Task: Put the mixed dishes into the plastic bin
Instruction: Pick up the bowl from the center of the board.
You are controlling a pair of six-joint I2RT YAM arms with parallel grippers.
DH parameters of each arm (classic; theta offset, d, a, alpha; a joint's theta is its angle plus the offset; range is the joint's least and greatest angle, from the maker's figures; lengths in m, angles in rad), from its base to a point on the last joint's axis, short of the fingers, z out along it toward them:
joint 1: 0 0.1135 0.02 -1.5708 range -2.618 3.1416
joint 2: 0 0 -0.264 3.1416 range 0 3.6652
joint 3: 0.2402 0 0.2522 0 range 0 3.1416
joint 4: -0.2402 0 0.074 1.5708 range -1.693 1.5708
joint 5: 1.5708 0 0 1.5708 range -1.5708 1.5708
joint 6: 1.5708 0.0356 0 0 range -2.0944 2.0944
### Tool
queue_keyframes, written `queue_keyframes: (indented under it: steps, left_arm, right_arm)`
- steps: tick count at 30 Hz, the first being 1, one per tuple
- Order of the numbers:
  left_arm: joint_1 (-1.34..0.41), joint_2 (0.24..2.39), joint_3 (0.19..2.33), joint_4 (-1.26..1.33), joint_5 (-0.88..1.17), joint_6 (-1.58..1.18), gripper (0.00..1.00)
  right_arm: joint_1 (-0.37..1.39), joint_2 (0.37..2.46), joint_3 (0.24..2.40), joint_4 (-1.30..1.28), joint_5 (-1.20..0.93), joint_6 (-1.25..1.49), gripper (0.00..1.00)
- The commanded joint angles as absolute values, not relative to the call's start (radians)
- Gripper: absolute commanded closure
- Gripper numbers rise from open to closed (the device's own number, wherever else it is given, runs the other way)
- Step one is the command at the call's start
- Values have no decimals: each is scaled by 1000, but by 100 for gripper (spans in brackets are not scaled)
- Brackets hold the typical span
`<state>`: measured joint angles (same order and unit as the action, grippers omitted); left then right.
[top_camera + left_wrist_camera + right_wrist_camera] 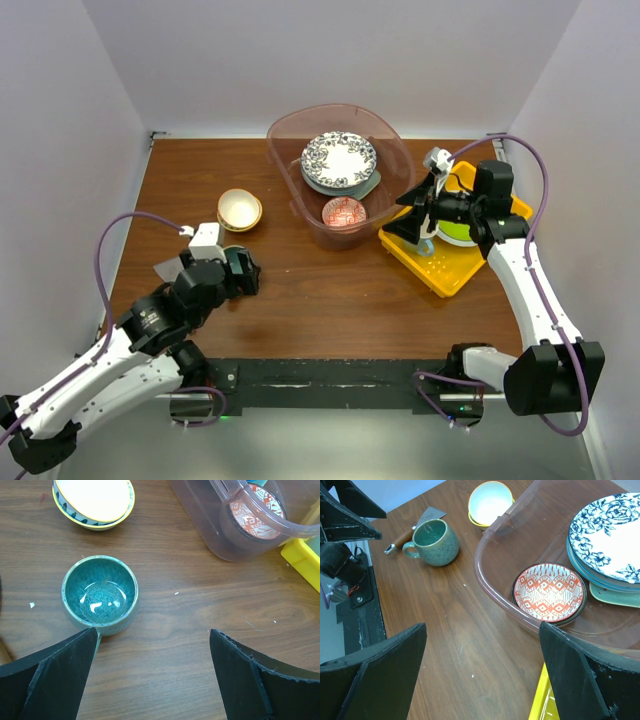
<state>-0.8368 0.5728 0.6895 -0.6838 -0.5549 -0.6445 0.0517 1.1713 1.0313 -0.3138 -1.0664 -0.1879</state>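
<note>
Table (330, 290): brown wood, white walls (330, 60).
Mug (100, 592): glossy teal, upright on table.
Bin (283, 165): pinkish-clear, holding plates (340, 155), red bowl (344, 211).
Left tool (152, 640), right tool (482, 630): open, empty.

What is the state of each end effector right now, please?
The left end effector is open, holding nothing.
The right end effector is open, holding nothing.

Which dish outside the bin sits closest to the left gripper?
The teal mug, right ahead of the open left gripper; the yellow-rimmed cream bowl lies farther beyond it.
</note>
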Motion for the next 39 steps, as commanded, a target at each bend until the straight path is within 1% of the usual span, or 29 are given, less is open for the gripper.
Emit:
queue_keyframes:
  steps: [1, 10, 39]
  left_arm:
    - [-830, 591, 730, -695, -580, -664, 0]
    - [-830, 640, 724, -689, -583, -666, 0]
    - [-830, 667, 707, -670, -604, -658, 0]
  right_arm:
    - [49, 1169, 1039, -295, -1089, -204, 2]
    - [49, 1170, 1040, -299, -1091, -206, 2]
    - [49, 1170, 1045, -308, -1095, -213, 2]
